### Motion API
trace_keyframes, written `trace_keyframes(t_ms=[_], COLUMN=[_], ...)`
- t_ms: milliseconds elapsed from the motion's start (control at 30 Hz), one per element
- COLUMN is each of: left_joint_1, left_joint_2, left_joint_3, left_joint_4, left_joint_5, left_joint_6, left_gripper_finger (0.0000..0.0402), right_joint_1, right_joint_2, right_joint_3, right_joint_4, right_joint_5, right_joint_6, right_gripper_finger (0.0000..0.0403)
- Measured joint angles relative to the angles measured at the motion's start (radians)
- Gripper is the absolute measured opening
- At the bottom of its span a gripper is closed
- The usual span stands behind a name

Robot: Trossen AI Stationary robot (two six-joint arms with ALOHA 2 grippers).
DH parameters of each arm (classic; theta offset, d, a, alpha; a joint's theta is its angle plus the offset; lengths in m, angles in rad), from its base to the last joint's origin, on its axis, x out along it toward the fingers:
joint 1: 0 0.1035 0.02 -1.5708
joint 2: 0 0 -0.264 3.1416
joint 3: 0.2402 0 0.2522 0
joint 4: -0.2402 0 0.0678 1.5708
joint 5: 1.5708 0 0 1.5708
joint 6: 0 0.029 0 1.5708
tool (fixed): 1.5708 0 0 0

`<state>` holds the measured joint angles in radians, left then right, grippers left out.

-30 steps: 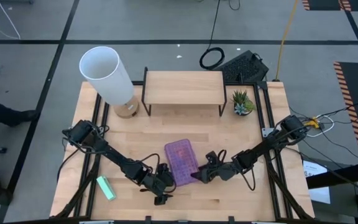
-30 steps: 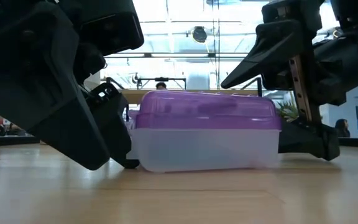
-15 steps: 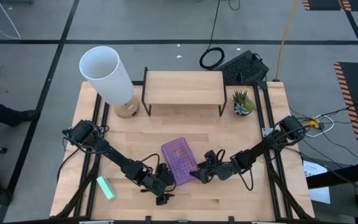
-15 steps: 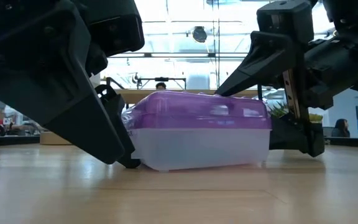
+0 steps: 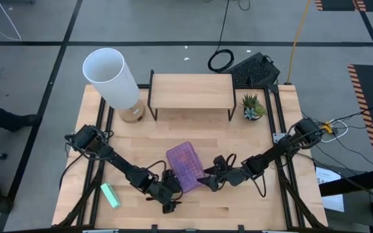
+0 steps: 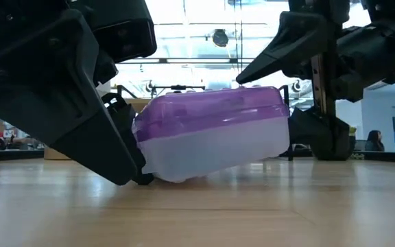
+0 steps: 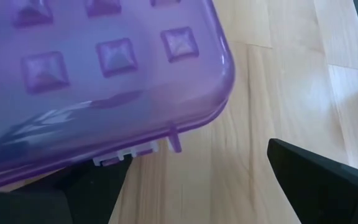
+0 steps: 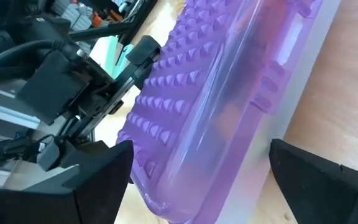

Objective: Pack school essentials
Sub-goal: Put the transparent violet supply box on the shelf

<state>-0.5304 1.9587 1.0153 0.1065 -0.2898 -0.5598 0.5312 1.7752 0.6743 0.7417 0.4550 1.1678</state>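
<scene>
Your purple-lidded case [image 5: 184, 166] sits tilted near the table's [image 5: 251, 139] front edge, its right end lifted. Right gripper [image 5: 207, 181] pinches that end; left gripper [image 5: 171, 186], fingers spread, flanks the other.

Purple-lidded case [image 6: 211, 134]: the frosted lower shell blurs its contents, so none of the stationery inside can be identified. In the left wrist view the case [image 7: 98, 68] is cut off on two sides, leaving only one corner and part of a latch visible. In the right wrist view its far end runs out of frame. Left gripper [image 5: 171, 188] and right gripper [image 5: 207, 179]: too small from above to judge finger spacing; in the low view both arms are dark shapes cropped by the frame, their contact with the case obscured.
</scene>
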Motion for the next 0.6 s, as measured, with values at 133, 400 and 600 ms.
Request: trace_keyframes(t_ms=[133,400,600], left_joint_1=[0.0,0.006,0.02], left_joint_2=[0.0,0.002,0.003], left_joint_3=[0.0,-0.002,-0.002], left_joint_4=[0.0,-0.011,-0.028], left_joint_5=[-0.001,-0.057,-0.107], left_joint_6=[0.0,0.0,-0.002], left_gripper_finger=[0.039,0.039,0.039], right_joint_1=[0.0,0.009,0.005], right_joint_2=[-0.018,-0.099,-0.048], right_joint_3=[0.0,0.01,0.012], right_joint_4=[-0.005,-0.005,-0.049], right_joint_5=[-0.025,-0.099,-0.081], right_joint_6=[-0.002,-0.02,0.082], right_gripper_finger=[0.0359,0.0358,0.0358])
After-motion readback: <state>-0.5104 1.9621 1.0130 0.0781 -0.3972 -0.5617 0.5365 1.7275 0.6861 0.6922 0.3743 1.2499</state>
